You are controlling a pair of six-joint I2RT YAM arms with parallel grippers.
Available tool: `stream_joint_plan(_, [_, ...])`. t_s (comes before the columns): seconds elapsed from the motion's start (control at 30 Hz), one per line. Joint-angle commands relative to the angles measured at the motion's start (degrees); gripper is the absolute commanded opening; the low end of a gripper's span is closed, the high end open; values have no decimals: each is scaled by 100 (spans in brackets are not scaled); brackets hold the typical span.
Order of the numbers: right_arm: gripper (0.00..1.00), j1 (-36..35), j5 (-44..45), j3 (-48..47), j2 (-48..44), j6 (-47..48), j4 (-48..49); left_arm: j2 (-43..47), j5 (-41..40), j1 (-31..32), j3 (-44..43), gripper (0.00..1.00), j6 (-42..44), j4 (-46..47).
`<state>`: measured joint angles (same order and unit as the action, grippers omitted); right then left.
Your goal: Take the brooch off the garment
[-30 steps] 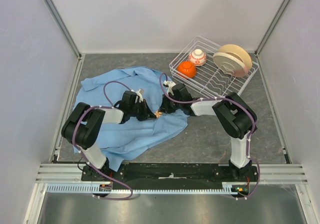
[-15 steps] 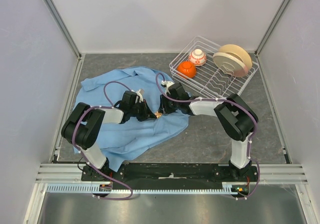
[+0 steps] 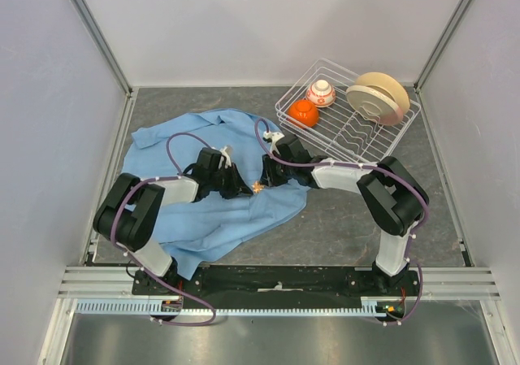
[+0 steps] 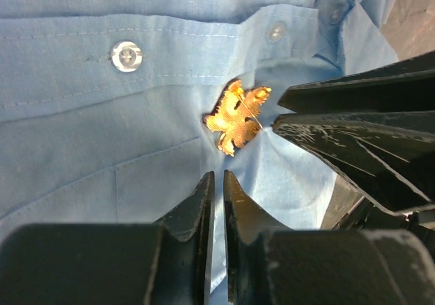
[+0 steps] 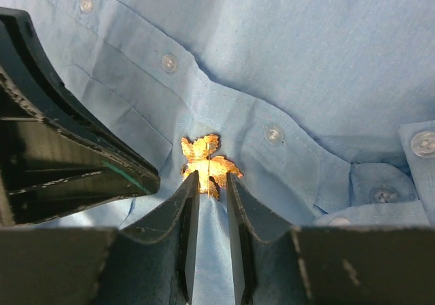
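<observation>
Near the table's middle the brooch (image 5: pixel 207 164) sits pinned on the shirt (image 3: pixel 203 219) — our right gripper (image 5: pixel 211 179) is closing on its edge, our left gripper (image 4: pixel 218 176), almost closed, presses the cloth just beside it.

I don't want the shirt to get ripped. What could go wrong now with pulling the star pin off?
The right gripper is still open and could pinch only the edge of the brooch, so it might slip. The brooch sits in the shirt, so pulling could tug or tear the cloth. The left gripper is very close; they could bump.
</observation>
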<state>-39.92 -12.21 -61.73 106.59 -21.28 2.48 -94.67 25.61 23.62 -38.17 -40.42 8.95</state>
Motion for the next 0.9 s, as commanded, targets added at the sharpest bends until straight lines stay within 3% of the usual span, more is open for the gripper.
stream_joint_plan(0.0, [27,-24,-212,4,-7,132,235,449,-73,11,-164,16,61,-209])
stream_joint_plan(0.17, [21,-42,-238,-40,169,212,297,468,-126,11,-383,22,-18,-253])
stream_joint_plan(0.63, [12,-165,-28,-198,495,370,156,-464,-354,11,-604,8,8,-42])
stream_joint_plan(0.87, [0,-349,490,-409,644,580,-439,-684,-425,11,-656,2,87,-236])
